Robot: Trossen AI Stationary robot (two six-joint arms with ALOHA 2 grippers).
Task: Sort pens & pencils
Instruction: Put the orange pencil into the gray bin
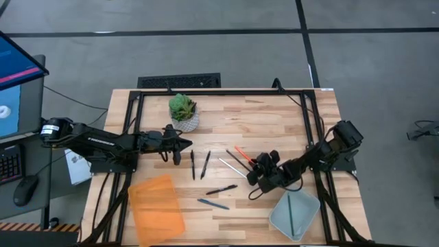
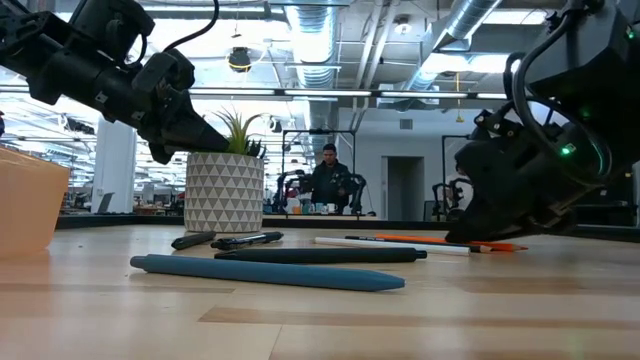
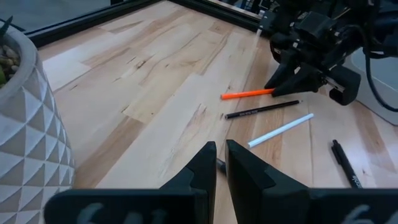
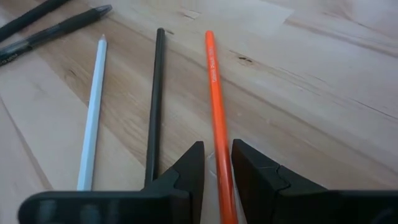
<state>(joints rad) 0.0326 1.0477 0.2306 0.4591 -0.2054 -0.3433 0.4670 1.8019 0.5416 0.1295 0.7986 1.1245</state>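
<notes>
Three pencils lie side by side on the table: white (image 4: pixel 92 106), thin black (image 4: pixel 155 99) and orange (image 4: pixel 213 87). A green pencil (image 1: pixel 291 211) lies in the pale blue tray (image 1: pixel 306 221). Two black pens (image 1: pixel 199 165) lie near the table's middle, with another black pen (image 1: pixel 221 189) and a blue pen (image 1: pixel 213 204) nearer. My right gripper (image 4: pixel 217 155) is down at the table, narrowly open, with one finger on each side of the orange pencil's near end. My left gripper (image 1: pixel 186 144) is shut and hovers above the table beside the plant pot (image 1: pixel 184 116). My right gripper straddles the orange pencil's end (image 4: pixel 221 180) from above at a slant, its fingers lying along the pencil, which rests flat on the table. A sliver of table shows beside the pencil in the gap. I cannot tell whether either finger touches it.
An orange tray (image 1: pixel 156 209) sits at the near left and the pale blue tray at the near right. The plant in its white patterned pot (image 2: pixel 224 190) stands at the far left, close to my left gripper. A dark frame (image 1: pixel 206 92) runs along the table edges. A person stands far behind.
</notes>
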